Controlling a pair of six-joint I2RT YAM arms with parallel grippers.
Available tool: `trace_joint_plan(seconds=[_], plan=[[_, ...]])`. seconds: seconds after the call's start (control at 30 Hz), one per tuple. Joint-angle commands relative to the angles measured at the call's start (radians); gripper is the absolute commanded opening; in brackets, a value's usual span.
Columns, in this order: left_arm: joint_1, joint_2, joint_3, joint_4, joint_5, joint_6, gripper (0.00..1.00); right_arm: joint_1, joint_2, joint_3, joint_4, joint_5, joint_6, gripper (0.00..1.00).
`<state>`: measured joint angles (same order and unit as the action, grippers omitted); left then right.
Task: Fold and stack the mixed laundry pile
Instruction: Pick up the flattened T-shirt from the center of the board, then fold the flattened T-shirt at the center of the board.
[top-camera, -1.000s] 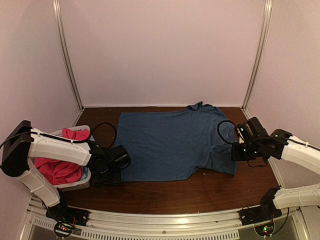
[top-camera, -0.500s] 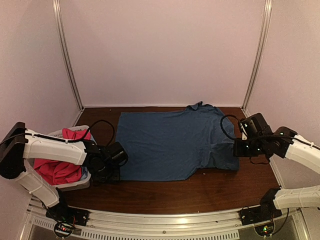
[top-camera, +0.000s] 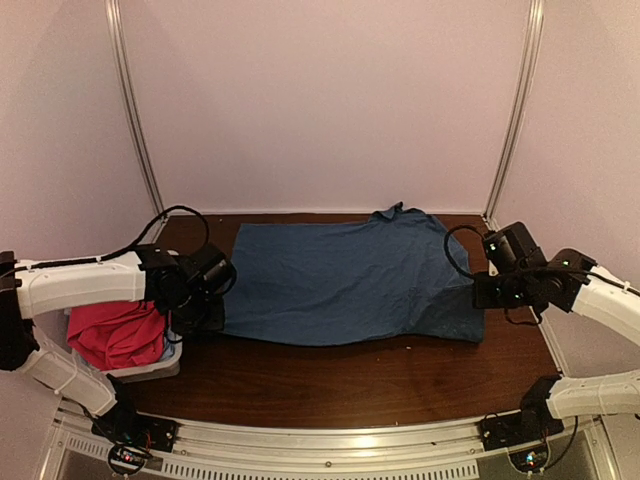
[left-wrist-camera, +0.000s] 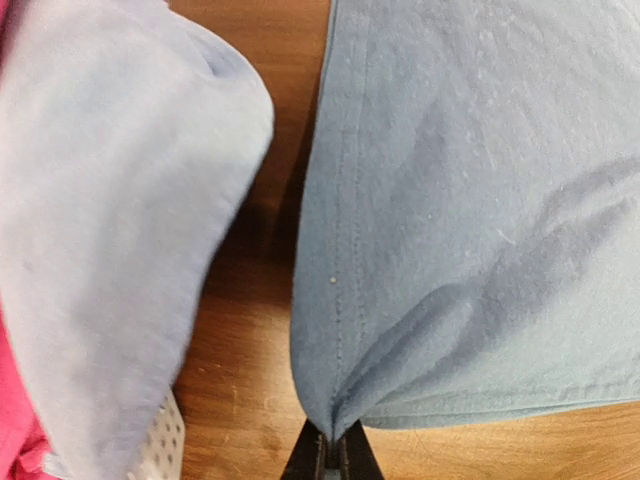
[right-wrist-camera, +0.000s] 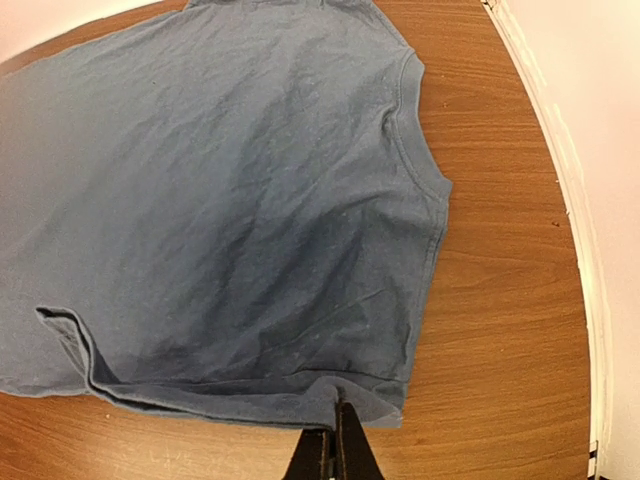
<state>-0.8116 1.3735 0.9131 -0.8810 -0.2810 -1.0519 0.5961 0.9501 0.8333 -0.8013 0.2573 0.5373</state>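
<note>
Two pinches, one per side, right at the near edge. My left gripper (left-wrist-camera: 330, 455) is clamped tight on the near-left corner of the dark blue T-shirt (top-camera: 340, 285), and the stitched hem bunches up into a little peak where the fingers bite. My right gripper (right-wrist-camera: 335, 440) is closed just as tight on the near-right edge, by the sleeve seam. I reckon that's so I can lift this near edge evenly and carry it over for the first fold; one corner alone would drag the shirt crooked.

Beside my left wrist sits the white basket (top-camera: 165, 368), with the pink shirt (top-camera: 110, 335) and the pale blue cloth (left-wrist-camera: 110, 200) heaped in it, waiting their turn.

Further out, the T-shirt lies spread across the brown table (top-camera: 350, 385), mostly flat, soft creases fanning from both grips. Its far edge runs fairly straight, with one bump of cloth poking out toward the back wall; sleeve or collar, I can't tell.
</note>
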Motion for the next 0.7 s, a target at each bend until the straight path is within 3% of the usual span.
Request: trace_joint_plan(seconds=[0.0, 0.37, 0.67], plan=[[0.049, -0.011, 0.056, -0.054, -0.006, 0.084, 0.0, 0.002, 0.02, 0.04, 0.022, 0.1, -0.058, 0.0], [0.083, 0.11, 0.087, 0.063, 0.141, 0.254, 0.0, -0.045, 0.082, 0.143, 0.126, 0.155, -0.213, 0.0], [0.121, 0.159, 0.158, 0.056, 0.081, 0.31, 0.0, -0.116, 0.174, 0.173, 0.219, 0.122, -0.298, 0.0]])
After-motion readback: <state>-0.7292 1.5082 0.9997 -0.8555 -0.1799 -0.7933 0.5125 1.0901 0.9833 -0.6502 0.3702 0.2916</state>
